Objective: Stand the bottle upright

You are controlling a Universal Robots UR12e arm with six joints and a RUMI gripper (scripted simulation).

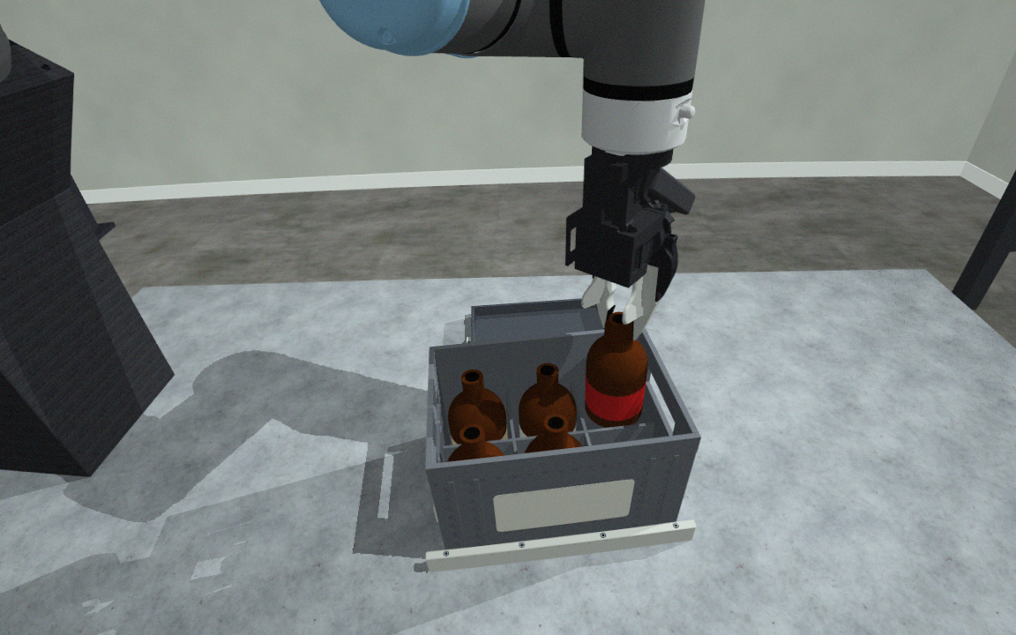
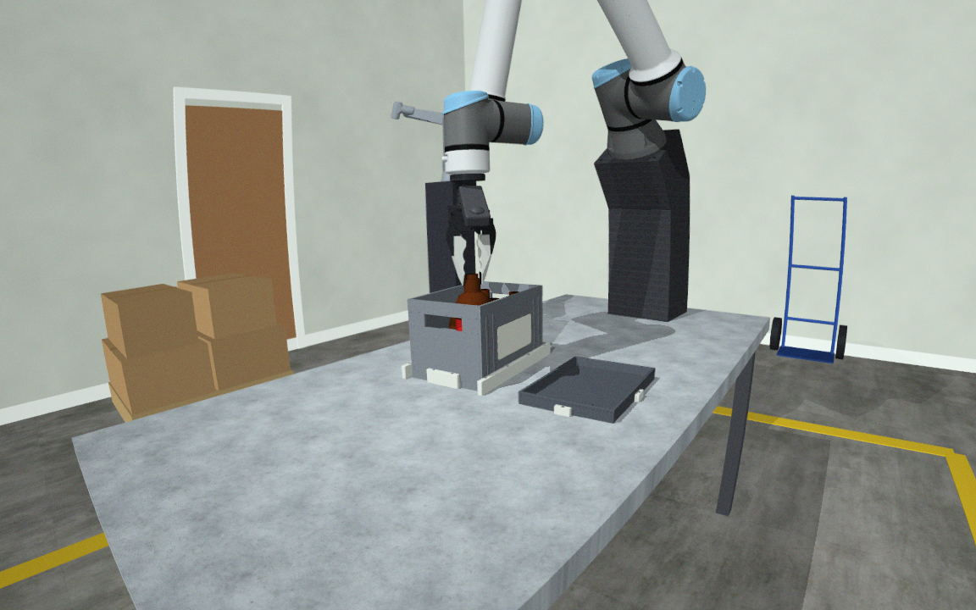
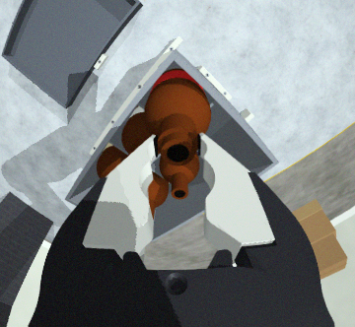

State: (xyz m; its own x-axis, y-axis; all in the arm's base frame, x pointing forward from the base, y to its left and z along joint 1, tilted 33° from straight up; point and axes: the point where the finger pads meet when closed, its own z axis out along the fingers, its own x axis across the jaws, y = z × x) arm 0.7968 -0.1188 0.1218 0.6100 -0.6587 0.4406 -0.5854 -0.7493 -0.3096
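Note:
My gripper [image 1: 622, 314] [image 2: 472, 277] [image 3: 177, 136] is shut on the neck of a brown bottle with a red label [image 1: 615, 399] [image 3: 179, 99]. The bottle hangs upright in the right part of the grey crate [image 1: 464, 509] [image 2: 446, 356], higher than the other bottles; its base shows above the dividers. Several other brown bottles, among them one at the left [image 1: 477, 414] and one in the middle [image 1: 546, 407], stand lower in the crate. Neck differences are too small to tell. The dark grey tray [image 2: 586, 385] [image 3: 61, 27] is empty.
The tray lies beside the crate, past its long side. A white strip [image 1: 559, 546] [image 2: 514, 368] runs along the crate's foot, and small white blocks [image 2: 442, 377] sit at its end. The crate's walls [image 1: 673, 394] rise around the bottle. Cardboard boxes [image 2: 146, 318] stand beyond the table.

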